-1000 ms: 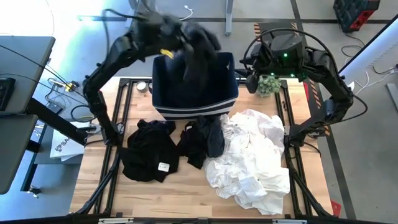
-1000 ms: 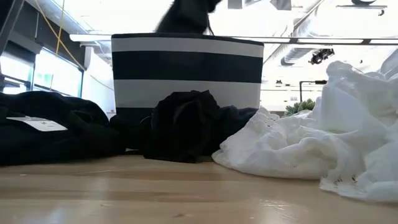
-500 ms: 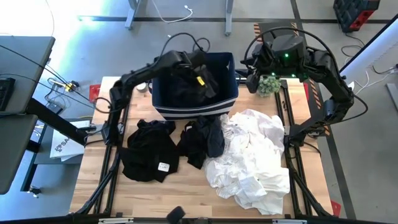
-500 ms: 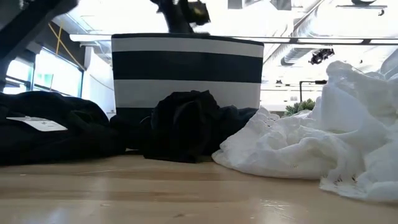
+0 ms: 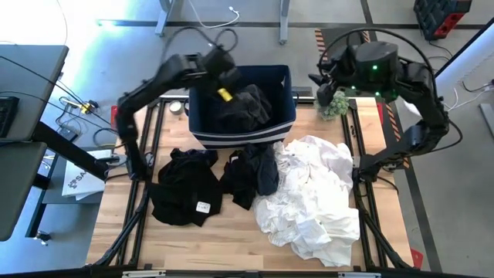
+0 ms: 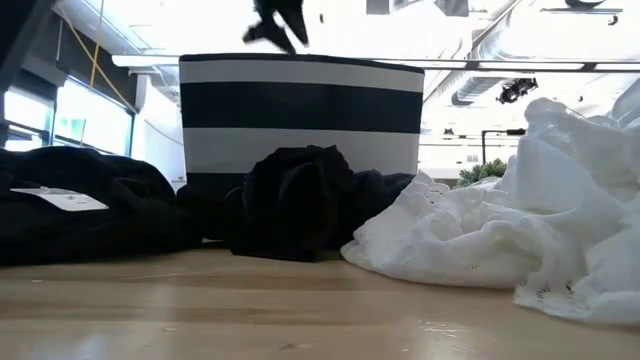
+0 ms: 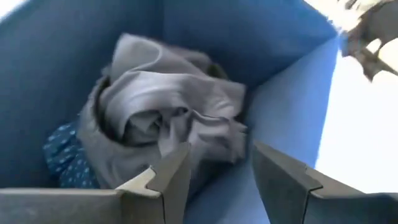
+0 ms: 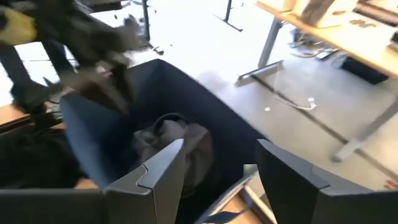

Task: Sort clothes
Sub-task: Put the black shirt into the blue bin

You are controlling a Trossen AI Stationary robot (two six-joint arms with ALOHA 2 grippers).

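The left gripper [image 5: 220, 73], fingers spread and empty, hangs over the bin's [image 5: 202, 133] upper-left rim; a black garment [image 5: 245, 106] lies inside. Right gripper [image 5: 324, 81], spread, upper right. White clothes [image 5: 312, 197] fill the lower right.

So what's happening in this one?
The robot is sorting clothes into a navy bin. The left gripper hangs open and empty over the bin, where a dark garment lies inside. The right gripper waits open and empty beside the bin's right edge. On the table, two black heaps and a white pile are not yet sorted.
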